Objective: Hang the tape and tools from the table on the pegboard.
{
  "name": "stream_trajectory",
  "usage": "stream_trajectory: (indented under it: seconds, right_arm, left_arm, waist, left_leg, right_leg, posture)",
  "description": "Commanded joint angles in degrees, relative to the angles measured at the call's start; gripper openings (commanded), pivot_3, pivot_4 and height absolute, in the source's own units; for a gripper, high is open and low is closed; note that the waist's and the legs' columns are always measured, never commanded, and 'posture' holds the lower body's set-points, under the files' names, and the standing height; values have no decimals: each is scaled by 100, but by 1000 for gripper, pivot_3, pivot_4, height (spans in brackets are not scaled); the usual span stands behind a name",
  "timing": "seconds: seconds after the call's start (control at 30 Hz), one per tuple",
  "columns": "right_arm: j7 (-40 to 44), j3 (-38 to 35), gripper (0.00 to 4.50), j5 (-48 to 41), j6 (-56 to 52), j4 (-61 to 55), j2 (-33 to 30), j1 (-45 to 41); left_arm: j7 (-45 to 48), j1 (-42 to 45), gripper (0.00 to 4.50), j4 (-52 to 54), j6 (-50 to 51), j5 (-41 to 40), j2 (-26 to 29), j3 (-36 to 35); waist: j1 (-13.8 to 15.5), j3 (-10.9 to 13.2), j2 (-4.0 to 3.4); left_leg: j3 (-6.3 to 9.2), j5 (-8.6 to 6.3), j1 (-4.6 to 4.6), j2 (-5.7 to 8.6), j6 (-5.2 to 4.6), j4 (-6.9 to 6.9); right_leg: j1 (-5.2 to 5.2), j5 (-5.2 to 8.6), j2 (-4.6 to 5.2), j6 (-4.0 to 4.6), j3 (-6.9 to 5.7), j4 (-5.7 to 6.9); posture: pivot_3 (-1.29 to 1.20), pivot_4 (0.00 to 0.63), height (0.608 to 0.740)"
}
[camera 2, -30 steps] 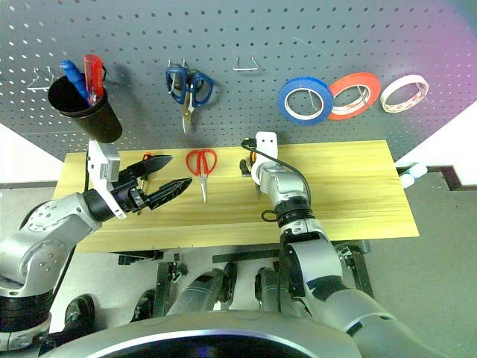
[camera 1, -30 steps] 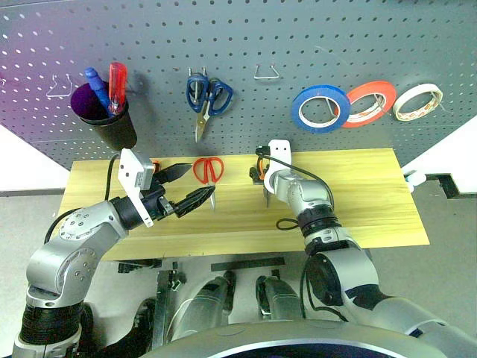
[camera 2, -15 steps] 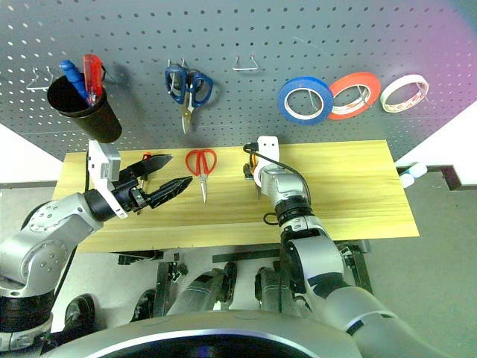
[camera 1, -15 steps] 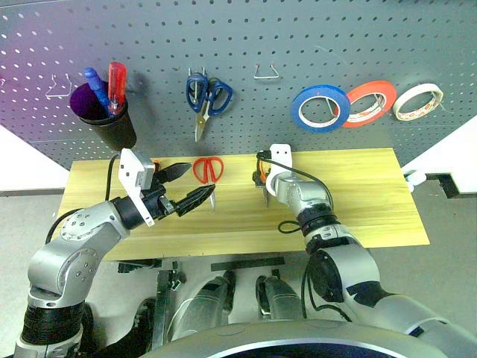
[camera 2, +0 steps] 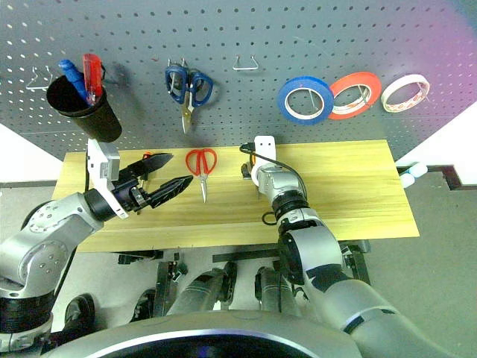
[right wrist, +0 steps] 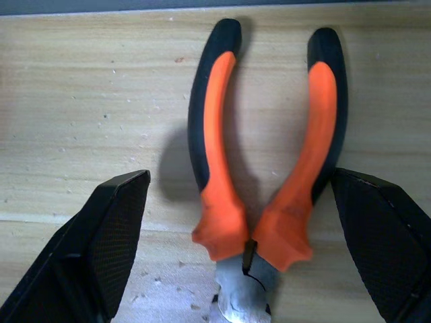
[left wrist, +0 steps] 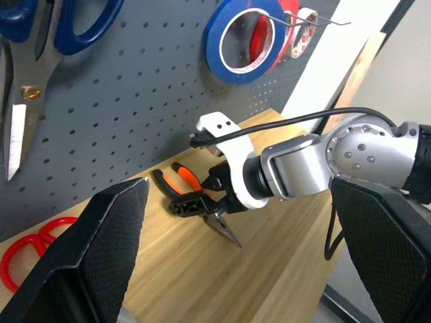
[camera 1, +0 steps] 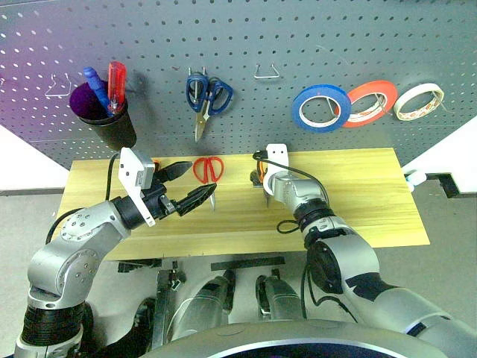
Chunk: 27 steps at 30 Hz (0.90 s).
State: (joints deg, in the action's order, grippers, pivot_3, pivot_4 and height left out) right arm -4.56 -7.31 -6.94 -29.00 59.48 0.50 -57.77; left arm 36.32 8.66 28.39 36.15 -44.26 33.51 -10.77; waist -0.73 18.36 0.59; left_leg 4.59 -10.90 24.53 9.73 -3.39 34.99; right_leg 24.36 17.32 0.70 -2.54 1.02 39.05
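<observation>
Right wrist view: pliers (right wrist: 266, 168) lie flat on the table (right wrist: 87, 101), handles spread, steel nose toward the camera; the right gripper's two black fingers (right wrist: 94, 249) stand wide apart on either side of the handles, holding nothing.
Right gripper: at centre of the left eye view (camera 1: 262, 182), low over the pliers (camera 1: 257, 173) near the table's far edge, just below the pegboard (camera 1: 298, 45).
Left gripper: left of centre (camera 1: 185, 186), fingers spread wide and empty, raised above the table and pointing toward the red scissors (camera 1: 209, 171).
Red scissors: flat on the table between the two grippers, handles toward the pegboard, blades partly behind the left gripper's lower finger.
Screwdriver: a bit of orange shows at the table's far edge (camera 1: 155, 164), mostly hidden behind the left gripper and its white camera block.
Tape: cream ring (camera 1: 417, 101) hangs at the upper right of the pegboard, rightmost of three rolls.
Other rolls: red-orange roll (camera 1: 370, 103) and blue roll (camera 1: 320, 108) hang just left of it, overlapping.
Blue scissors: hang (camera 1: 206, 97) upper centre-left, above the red scissors.
Cup: black cup (camera 1: 108, 119) at upper left on the pegboard holds a blue and a red screwdriver.
Hook: bare metal hook (camera 1: 266, 72) at top centre, above the right gripper.
</observation>
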Motion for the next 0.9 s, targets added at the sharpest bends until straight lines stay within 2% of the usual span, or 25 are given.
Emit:
stream_trajectory:
  seconds: [0.03, 0.13, 0.3, 0.4, 0.9]
  right_arm:
    - [36, -15, 4456, 57, 196, 161, -29, -159]
    - [31, -47, 4456, 48, 307, 303, -75, -179]
    - [22, -68, 2864, 38, 424, 469, -101, -252]
    - [53, -77, 2115, 33, 460, 520, -106, -269]
    - [446, -3, 2102, 43, 321, 346, -172, -175]
  left_arm:
    - [-47, -52, 4500, 274, -12, -89, -11, -33]
    - [-76, -79, 4500, 303, -18, -96, -7, -33]
    - [-111, -126, 4500, 351, 2, -131, -12, -43]
    - [-127, -142, 4500, 376, -12, -129, -3, -35]
    - [-117, -103, 4500, 310, -29, -127, -6, -10]
  waist:
    - [1, 0, 0]
    - [5, 0, 0]
    - [0, 0, 0]
    - [6, 0, 0]
    - [2, 0, 0]
  left_leg:
    - [0, 0, 0, 0, 0, 0]
    - [1, 0, 0, 0, 0, 1]
    - [1, 0, 0, 0, 1, 0]
    - [3, 0, 0, 0, 1, -1]
    - [3, 0, 0, 0, 1, -2]
  right_leg:
    - [0, 0, 0, 0, 0, 0]
    - [1, 0, 0, 0, 0, 0]
    - [0, 0, 0, 0, 0, -1]
    - [1, 0, -1, 0, -1, -1]
    - [1, 0, -1, 0, 0, -3]
  posture:
    - [105, 355, 740]
    - [109, 353, 740]
    - [113, 350, 740]
    - [113, 349, 740]
    - [101, 346, 740]
